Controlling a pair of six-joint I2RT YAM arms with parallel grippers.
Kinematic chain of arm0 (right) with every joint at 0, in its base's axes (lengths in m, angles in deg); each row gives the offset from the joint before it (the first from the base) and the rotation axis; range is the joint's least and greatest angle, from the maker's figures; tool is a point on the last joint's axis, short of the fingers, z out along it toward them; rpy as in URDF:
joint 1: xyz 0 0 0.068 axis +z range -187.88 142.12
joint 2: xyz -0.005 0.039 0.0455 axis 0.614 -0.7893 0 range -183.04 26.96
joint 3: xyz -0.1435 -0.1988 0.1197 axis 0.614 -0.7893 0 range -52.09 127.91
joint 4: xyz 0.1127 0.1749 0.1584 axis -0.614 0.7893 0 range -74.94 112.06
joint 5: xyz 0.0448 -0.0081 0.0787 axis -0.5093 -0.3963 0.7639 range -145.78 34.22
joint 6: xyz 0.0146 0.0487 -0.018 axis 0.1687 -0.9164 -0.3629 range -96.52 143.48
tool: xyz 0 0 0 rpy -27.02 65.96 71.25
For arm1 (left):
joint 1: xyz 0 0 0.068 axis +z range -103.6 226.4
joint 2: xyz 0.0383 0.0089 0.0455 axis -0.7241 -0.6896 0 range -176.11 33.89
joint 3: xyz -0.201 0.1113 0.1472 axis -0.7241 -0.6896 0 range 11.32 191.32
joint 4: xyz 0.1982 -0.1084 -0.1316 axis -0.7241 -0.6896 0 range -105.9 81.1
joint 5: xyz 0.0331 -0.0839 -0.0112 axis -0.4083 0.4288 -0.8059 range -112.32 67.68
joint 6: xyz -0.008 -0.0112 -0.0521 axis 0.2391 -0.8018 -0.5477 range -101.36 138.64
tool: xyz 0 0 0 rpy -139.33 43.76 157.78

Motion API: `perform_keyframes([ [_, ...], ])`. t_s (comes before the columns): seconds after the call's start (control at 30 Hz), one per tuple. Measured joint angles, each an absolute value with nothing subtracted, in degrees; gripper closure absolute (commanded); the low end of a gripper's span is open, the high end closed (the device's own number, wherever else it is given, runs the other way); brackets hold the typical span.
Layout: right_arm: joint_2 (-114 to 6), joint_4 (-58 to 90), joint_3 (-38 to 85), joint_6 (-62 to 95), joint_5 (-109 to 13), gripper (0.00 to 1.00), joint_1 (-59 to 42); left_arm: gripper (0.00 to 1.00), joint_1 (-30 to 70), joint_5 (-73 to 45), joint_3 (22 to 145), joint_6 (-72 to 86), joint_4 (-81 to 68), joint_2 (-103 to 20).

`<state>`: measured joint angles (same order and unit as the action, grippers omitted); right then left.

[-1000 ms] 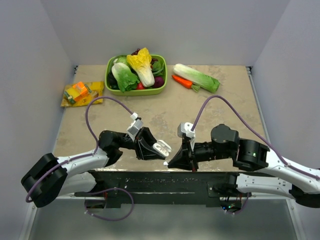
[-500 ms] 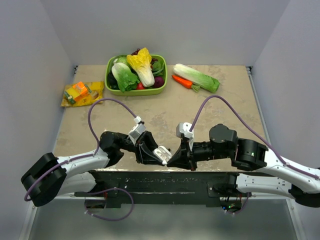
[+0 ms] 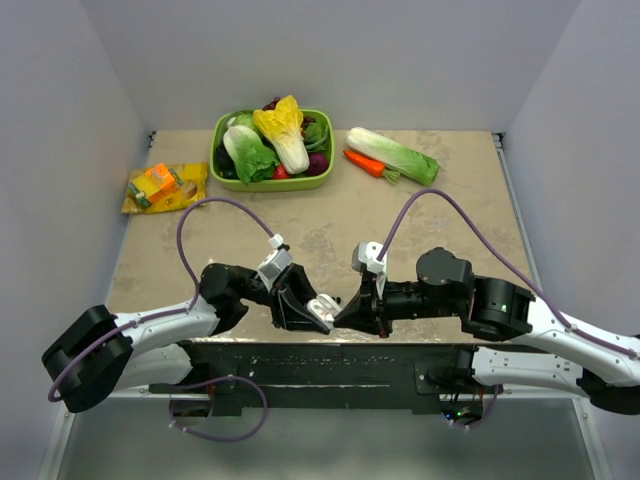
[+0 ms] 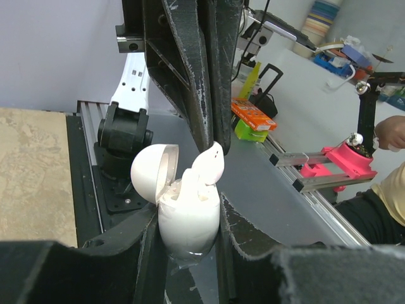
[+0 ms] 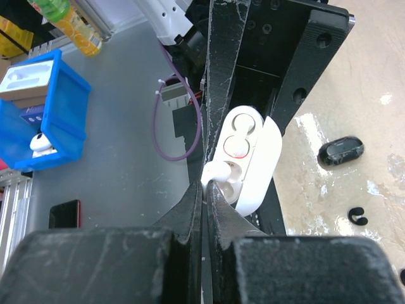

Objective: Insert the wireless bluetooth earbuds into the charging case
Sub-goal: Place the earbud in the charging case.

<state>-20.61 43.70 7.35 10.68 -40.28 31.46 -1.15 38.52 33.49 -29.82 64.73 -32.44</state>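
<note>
My left gripper (image 4: 188,223) is shut on the white charging case (image 4: 188,218), which stands upright with its round lid (image 4: 154,172) hinged open. My right gripper (image 5: 207,189) is shut on a white earbud (image 5: 218,172) and holds it at the mouth of the case (image 5: 256,158), touching the rim of a socket. In the left wrist view that earbud (image 4: 209,166) leans over the case's opening, pinched by the right fingers (image 4: 201,95) coming from above. A second white piece stands inside the case. From above, both grippers meet near the table's front edge (image 3: 330,305).
A green bowl (image 3: 322,120) of vegetables stands at the back, with a cabbage (image 3: 395,155) and a carrot (image 3: 365,162) to its right. An orange packet (image 3: 165,187) lies at the back left. Two small black items (image 5: 342,151) (image 5: 358,216) lie on the table by the case.
The left gripper has carried the case slightly toward the front edge. The right gripper has barely moved, and its earbud meets the case's opening.
</note>
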Motion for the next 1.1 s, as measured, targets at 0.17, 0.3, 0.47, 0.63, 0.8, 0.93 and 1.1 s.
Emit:
perform_keyframes([
  [0.17, -20.5, 43.7, 7.2, 10.7, -40.9, 1.00, 31.5, 1.00, -1.3, 38.5, 33.5, -29.8, 64.7, -32.4],
  [0.3, -20.2, 43.7, 6.5, 10.7, -41.3, 1.00, 31.5, 1.00, -1.3, 38.4, 33.5, -29.5, 64.7, -32.4],
  [0.47, -19.9, 43.2, 6.0, 10.5, -41.3, 1.00, 31.4, 1.00, -1.3, 38.1, 33.5, -28.8, 64.7, -32.4],
  [0.63, -19.8, 42.4, 5.5, 10.2, -41.3, 1.00, 31.4, 1.00, -1.4, 38.0, 33.5, -28.7, 64.7, -32.4],
  [0.8, -19.9, 42.1, 5.0, 9.5, -41.4, 1.00, 31.4, 1.00, -2.0, 37.5, 33.5, -28.2, 64.7, -32.6],
  [0.93, -19.9, 42.1, 4.9, 8.9, -42.2, 1.00, 31.4, 1.00, -2.1, 37.0, 33.5, -27.4, 64.7, -32.9],
  [1.1, -19.1, 42.3, 4.9, 7.9, -44.8, 0.78, 31.4, 1.00, -2.1, 35.3, 33.6, -26.6, 64.7, -33.1],
])
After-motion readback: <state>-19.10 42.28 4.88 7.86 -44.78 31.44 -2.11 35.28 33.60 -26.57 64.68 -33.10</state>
